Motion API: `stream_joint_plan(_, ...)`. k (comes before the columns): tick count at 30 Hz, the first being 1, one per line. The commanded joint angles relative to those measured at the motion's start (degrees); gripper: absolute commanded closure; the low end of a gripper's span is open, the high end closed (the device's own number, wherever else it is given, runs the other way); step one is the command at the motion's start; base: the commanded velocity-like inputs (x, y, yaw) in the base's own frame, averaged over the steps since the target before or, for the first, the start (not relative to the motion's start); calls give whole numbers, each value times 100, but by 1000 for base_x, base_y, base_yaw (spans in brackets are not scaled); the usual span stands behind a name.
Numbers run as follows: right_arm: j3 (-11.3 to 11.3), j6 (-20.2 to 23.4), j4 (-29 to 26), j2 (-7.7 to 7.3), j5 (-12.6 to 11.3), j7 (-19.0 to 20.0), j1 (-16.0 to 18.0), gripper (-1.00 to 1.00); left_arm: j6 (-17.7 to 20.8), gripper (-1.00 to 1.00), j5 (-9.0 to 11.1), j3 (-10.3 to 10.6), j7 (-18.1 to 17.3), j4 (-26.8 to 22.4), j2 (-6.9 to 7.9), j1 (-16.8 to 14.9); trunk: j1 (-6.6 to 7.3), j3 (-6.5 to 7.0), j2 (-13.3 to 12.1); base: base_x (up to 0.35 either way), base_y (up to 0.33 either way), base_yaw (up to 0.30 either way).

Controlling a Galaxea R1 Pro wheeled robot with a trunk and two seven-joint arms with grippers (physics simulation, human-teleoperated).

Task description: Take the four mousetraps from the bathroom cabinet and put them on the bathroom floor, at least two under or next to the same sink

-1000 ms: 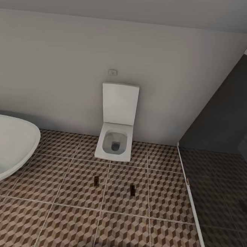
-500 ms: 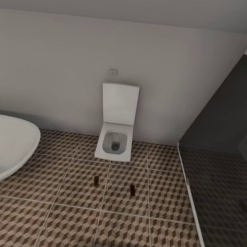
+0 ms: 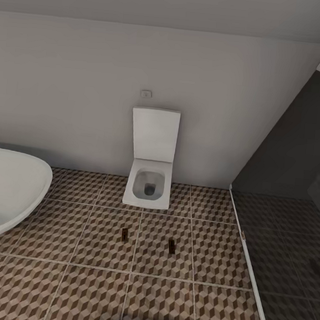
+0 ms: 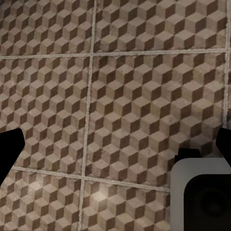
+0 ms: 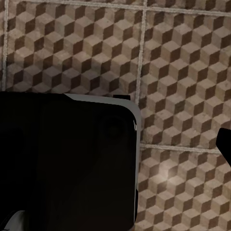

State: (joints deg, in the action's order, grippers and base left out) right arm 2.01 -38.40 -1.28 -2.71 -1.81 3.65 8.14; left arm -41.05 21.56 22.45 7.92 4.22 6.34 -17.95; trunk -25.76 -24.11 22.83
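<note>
grippers first: both are hanging over the floor [image 3: 209, 262] and i honestly can't tell how far either one is spread. on the left gripper [image 4: 115, 144] all i get is a dark fingertip [image 4: 8, 149] at one edge of its wrist view and another sliver at the opposite edge, nothing between them but cube-pattern tile, plus a grey-edged block of the robot's body [image 4: 204, 195] in one corner. the right gripper [image 5: 226, 144] is even worse, one dark tip [image 5: 225, 143] poking in from the edge and a big black rounded slab of the robot [image 5: 67, 163] covering a good chunk of the picture. neither looks like it's carrying anything.

moving out from the robot: brown-and-beige cube tiles with light grout lines, and two mousetraps lying flat on them. the left mousetrap [image 3: 124, 233] and the right mousetrap [image 3: 172, 246] sit apart from each other, both short of the toilet, each a small dark sliver at this range so no detail to give. off to the left a white bathtub [image 3: 10, 189] curves into view. on the right a dark glass panel [image 3: 293, 202] stands on a pale sill. farther back the white toilet [image 3: 149, 176] has its lid up against the plain wall [image 3: 90, 75], with a small white plate [image 3: 146, 94] just above it.
</note>
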Motion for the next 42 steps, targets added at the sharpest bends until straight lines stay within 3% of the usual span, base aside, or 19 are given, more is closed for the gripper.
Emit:
stream_joint_plan(1,15,-19,5,-2,-22,22,3,-100,-25,-100,15,49,25,18,-3,-7,-3,-8,9,0,0,0)
stream_joint_plan(42,18,-19,5,-2,-22,22,3,-100,-25,-100,15,49,25,18,-1,-7,-3,-8,9,0,0,0)
